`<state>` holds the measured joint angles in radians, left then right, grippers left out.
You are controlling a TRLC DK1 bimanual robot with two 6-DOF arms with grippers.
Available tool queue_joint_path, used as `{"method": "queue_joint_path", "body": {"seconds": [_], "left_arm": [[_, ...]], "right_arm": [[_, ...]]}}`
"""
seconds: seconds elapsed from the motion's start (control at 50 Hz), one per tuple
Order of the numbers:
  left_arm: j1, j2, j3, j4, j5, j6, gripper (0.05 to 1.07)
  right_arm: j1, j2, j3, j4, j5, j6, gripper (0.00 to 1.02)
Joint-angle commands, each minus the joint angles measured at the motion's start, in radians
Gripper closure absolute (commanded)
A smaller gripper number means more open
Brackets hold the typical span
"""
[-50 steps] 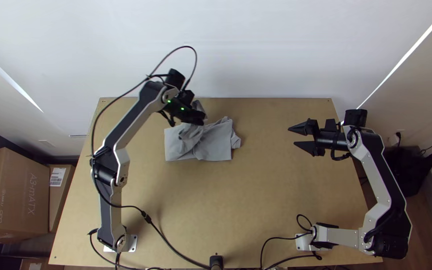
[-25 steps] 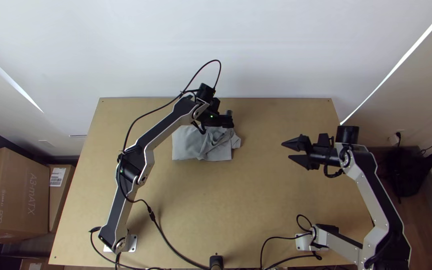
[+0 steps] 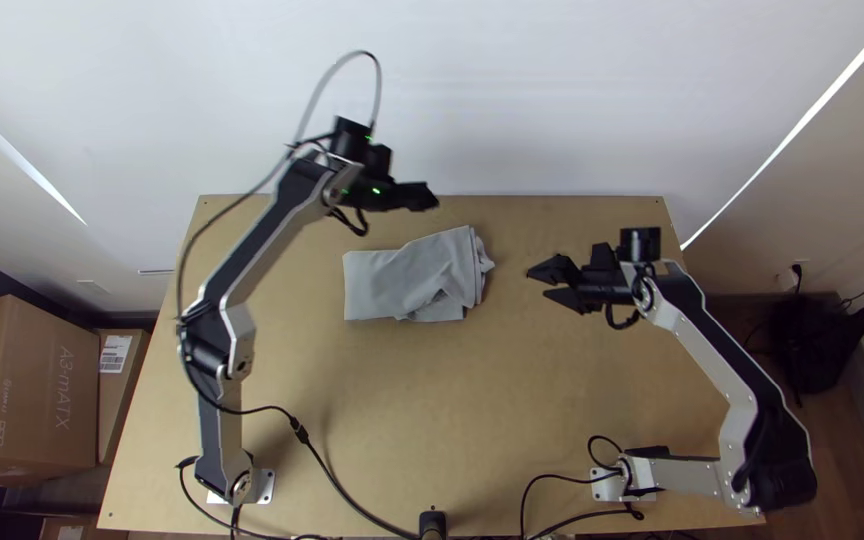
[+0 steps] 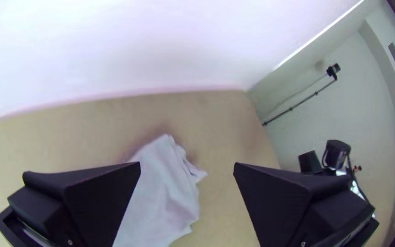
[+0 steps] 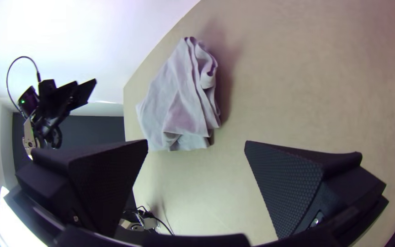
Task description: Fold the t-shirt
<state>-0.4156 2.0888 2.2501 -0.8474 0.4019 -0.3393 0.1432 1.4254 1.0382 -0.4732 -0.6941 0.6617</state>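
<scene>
Grey shirt (image 3: 392, 280) down on the table (image 3: 512, 420), folded to a rough oblong, lower than left gripper (image 4: 187, 163) and straight ahead of right gripper (image 5: 196, 141). Both spread wide, nothing in either! Smooth on the side away from right gripper, rucked and ragged on the side facing it. Probably down to tidying now. Come in low with right gripper, pinch just the stray edge (image 3: 485, 262), tuck it in slowly. Draw left gripper back, away from the shirt. Easy, though: never bite too deep, for fear of dragging everything open. Then release flat, lift straight up.
</scene>
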Motion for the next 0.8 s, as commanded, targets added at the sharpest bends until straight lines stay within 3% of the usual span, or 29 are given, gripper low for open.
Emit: {"method": "queue_joint_path", "body": {"seconds": [0.0,0.5,0.78], "left_arm": [[0.072,-0.099,0.029,-0.047,0.000,0.019,0.10],[0.416,-0.386,-0.001,-0.225,-0.008,0.082,0.10],[0.626,-0.532,-0.032,-0.259,-0.008,0.128,0.10]], "right_arm": [[0.053,0.104,0.120,0.016,0.019,0.012,0.05],[0.145,0.524,0.444,0.045,0.031,-0.097,0.05],[0.176,0.672,0.530,0.100,0.042,-0.099,0.05]]}}
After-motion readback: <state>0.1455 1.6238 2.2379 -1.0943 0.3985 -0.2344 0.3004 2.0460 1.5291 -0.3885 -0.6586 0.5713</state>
